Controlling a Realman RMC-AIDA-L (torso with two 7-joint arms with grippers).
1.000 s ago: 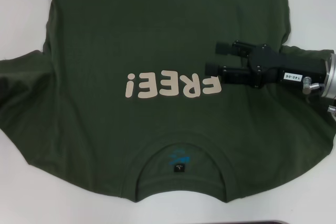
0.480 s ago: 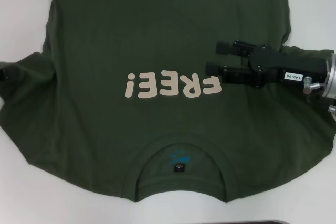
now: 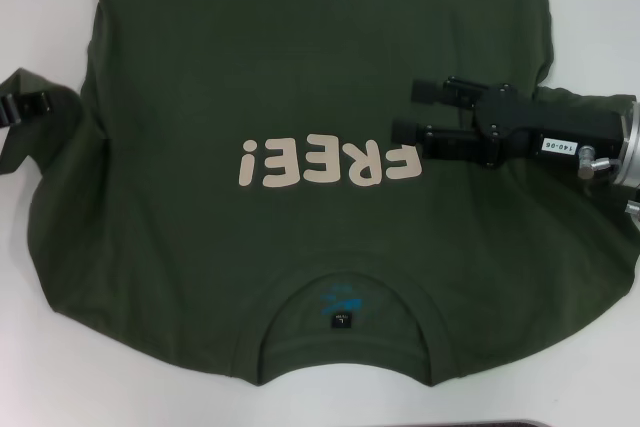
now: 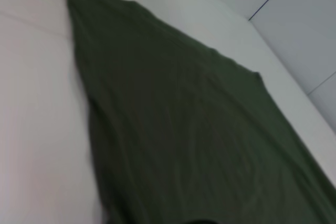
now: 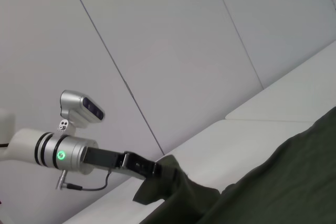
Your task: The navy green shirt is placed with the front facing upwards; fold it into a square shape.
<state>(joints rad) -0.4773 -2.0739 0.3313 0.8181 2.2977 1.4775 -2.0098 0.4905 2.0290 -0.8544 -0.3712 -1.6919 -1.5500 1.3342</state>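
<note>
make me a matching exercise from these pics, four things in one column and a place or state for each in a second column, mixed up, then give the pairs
Column one:
1. left gripper
2. right gripper
3. neck tag
4. FREE lettering

Column two:
A. cream, across the chest of the navy green shirt
B. small and black, inside the collar at the near edge
C. holding the lifted sleeve at the shirt's left side
D. over the shirt's right side, beside the lettering, fingers apart

Pairs: 1-C, 2-D, 3-B, 4-A
</note>
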